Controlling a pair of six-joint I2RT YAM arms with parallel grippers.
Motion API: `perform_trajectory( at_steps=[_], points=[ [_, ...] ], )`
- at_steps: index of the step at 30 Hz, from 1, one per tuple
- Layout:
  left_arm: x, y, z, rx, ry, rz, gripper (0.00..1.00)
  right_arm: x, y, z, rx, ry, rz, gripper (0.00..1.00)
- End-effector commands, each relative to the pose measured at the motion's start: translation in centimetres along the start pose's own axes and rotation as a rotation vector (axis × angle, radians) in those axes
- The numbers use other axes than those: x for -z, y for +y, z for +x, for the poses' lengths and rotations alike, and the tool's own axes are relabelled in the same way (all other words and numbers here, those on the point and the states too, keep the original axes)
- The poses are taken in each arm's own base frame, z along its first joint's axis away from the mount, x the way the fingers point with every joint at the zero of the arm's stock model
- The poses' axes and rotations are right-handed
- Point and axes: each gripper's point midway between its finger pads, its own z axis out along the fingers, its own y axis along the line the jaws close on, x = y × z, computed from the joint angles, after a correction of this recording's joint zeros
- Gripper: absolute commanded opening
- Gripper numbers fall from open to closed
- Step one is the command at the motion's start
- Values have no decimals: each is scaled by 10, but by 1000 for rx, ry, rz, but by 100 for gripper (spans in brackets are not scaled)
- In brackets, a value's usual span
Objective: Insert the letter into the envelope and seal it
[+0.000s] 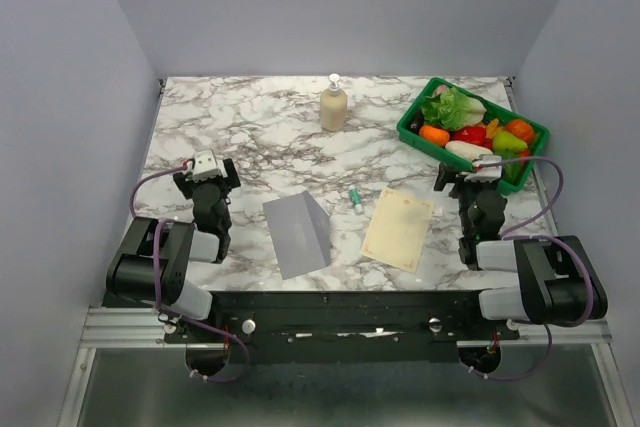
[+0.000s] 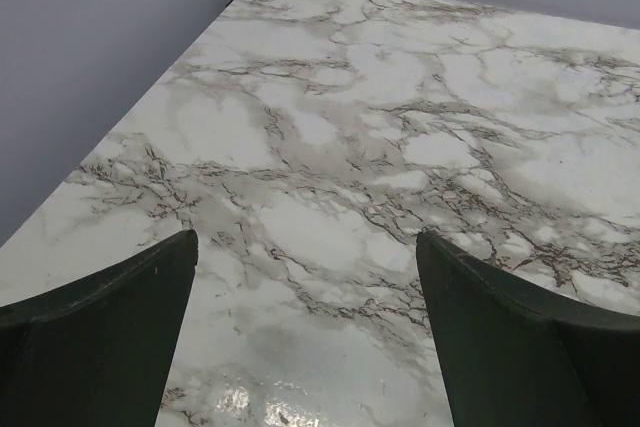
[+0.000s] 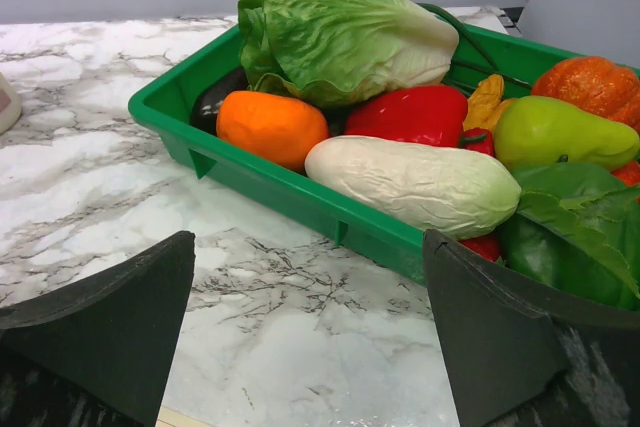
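The cream letter (image 1: 399, 228) lies flat on the marble table, right of centre near the front edge. The grey-lavender envelope (image 1: 296, 234) lies left of it, its flap raised along a crease. My left gripper (image 1: 205, 169) is open and empty over bare marble, left of the envelope; its dark fingers (image 2: 100, 327) frame only tabletop. My right gripper (image 1: 470, 173) is open and empty, right of the letter and just in front of the green tray. A sliver of the letter's corner (image 3: 185, 417) shows at the bottom of the right wrist view.
A green tray (image 1: 415, 137) of toy vegetables stands at the back right, seen close in the right wrist view (image 3: 300, 197). A beige pump bottle (image 1: 333, 106) stands at the back centre. A small green-capped tube (image 1: 355, 199) lies between envelope and letter.
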Motion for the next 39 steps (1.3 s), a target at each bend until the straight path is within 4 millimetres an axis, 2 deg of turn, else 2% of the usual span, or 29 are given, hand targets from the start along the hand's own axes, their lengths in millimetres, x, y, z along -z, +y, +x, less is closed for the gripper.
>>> perform_trajectory(
  at_steps=[1, 12, 15, 16, 17, 18, 19, 20, 21, 22, 23, 24, 25, 27, 28, 29, 30, 33, 35, 38, 39],
  points=[
    [0, 0, -6, -2, -25, 4, 99, -5, 2, -12, -3, -36, -8, 100],
    [-1, 0, -6, -2, -22, 4, 99, -5, 1, -10, -2, -31, -5, 100],
    [15, -1, -14, 3, -64, -10, 99, -4, 3, -14, 4, -48, -17, 100],
    [27, 5, -31, 35, -157, -18, 99, -3, 6, -23, 13, -54, -36, 100],
    [34, 11, -37, -20, -172, -73, 99, -4, 9, -28, 21, -48, -52, 100],
    [46, 8, -41, -24, -166, -147, 99, -6, 5, -34, 21, -33, -23, 100],
    [44, 1, -46, -70, -142, -164, 99, -6, 2, -16, 27, 94, -4, 100],
    [45, -2, -58, -78, -137, -179, 99, -19, -2, -52, -4, 64, 36, 100],
    [44, -9, -60, -56, -106, -187, 99, -23, -16, -59, -141, 94, 160, 100],
    [38, -19, -55, -115, 5, -187, 99, -13, -22, -31, -169, 263, 226, 100],
    [37, -25, -65, -71, 32, -172, 99, -27, -20, -52, -208, 269, 245, 100],
    [34, -31, -68, 16, 58, -178, 99, -28, -17, -48, -232, 313, 245, 100],
    [31, -34, -78, -10, 97, -187, 99, -25, -13, -33, -228, 399, 241, 100],
    [29, -38, -87, 0, 128, -193, 99, -36, -1, -25, -239, 486, 202, 100],
    [29, -41, -97, 19, 154, -193, 99, -28, 1, -10, -237, 581, 206, 100],
    [30, -49, -100, 23, 178, -150, 99, -29, 4, -6, -248, 613, 203, 100],
    [30, -54, -105, 24, 188, -116, 99, -28, 18, 3, -270, 661, 137, 100],
    [35, -61, -116, 75, 212, -79, 99, -23, 45, 6, -334, 710, 4, 100],
    [40, -59, -121, 130, 224, -73, 99, -13, 51, 10, -358, 729, -29, 100],
    [55, -79, -131, 171, 229, 96, 99, 0, 61, 9, -379, 736, -97, 100],
    [65, -98, -133, 189, 246, 223, 99, 5, 68, 6, -386, 741, -148, 100]
  ],
)
